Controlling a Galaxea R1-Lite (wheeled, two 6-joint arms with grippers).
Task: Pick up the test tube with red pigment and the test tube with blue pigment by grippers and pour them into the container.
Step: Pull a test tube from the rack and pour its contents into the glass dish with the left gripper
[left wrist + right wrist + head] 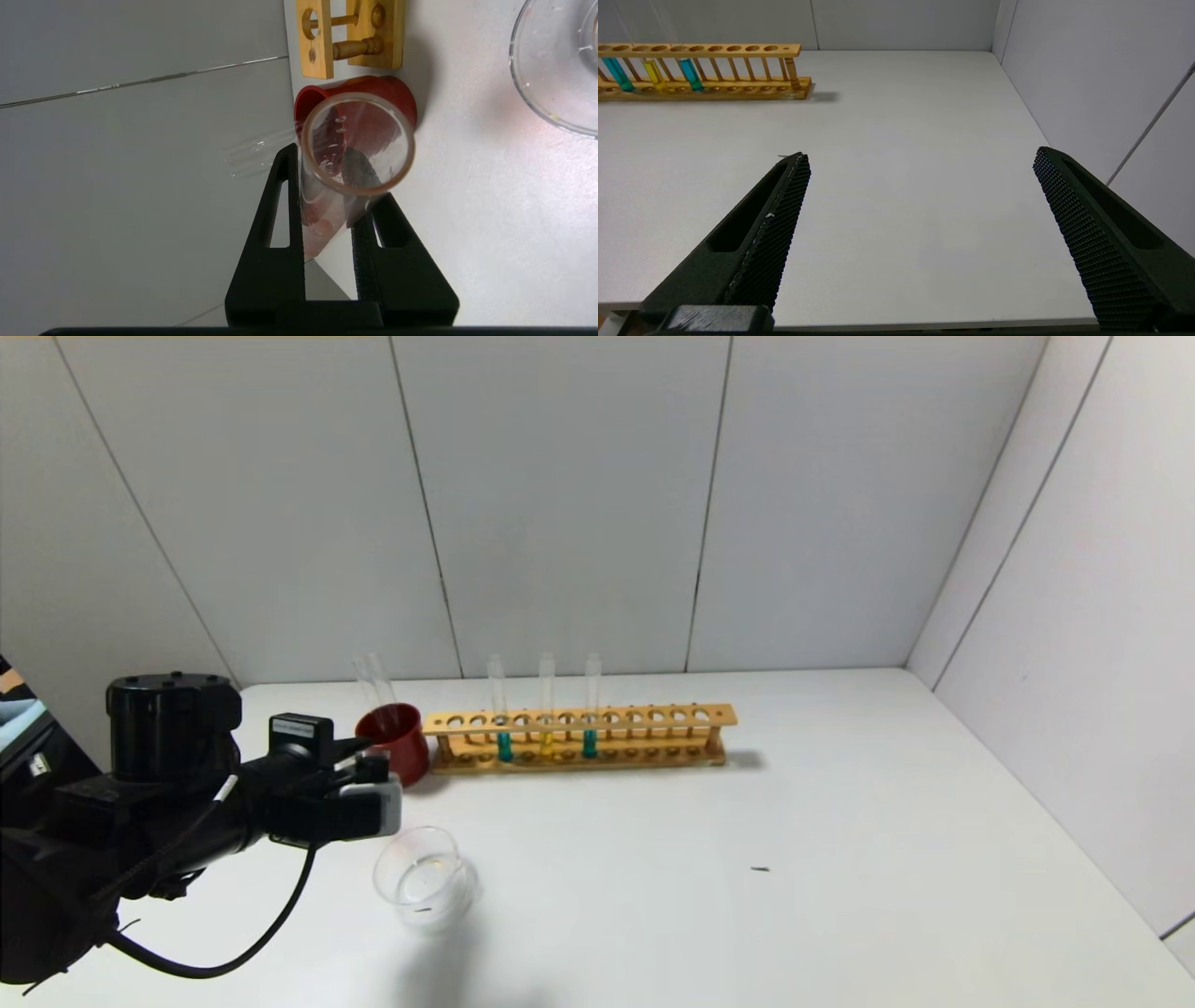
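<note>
L gripper point(334, 186) is clamped on a clear test tube point(348, 154) w/ reddish streaks inside, open mouth toward the wrist cam, just near the dark red cup point(396, 739). Container point(422, 877) sits on the table point(747, 859) nearer, right of the gripper. Blue tubes point(504, 743) stand in the wooden rack point(579, 735), far centre. R gripper point(920, 224) spread wide, holding nothing, over the table's near right.

High forward-down head view; two close wrist views, all sharing the wooden rack point(579, 739) on the table point(747, 896).
</note>
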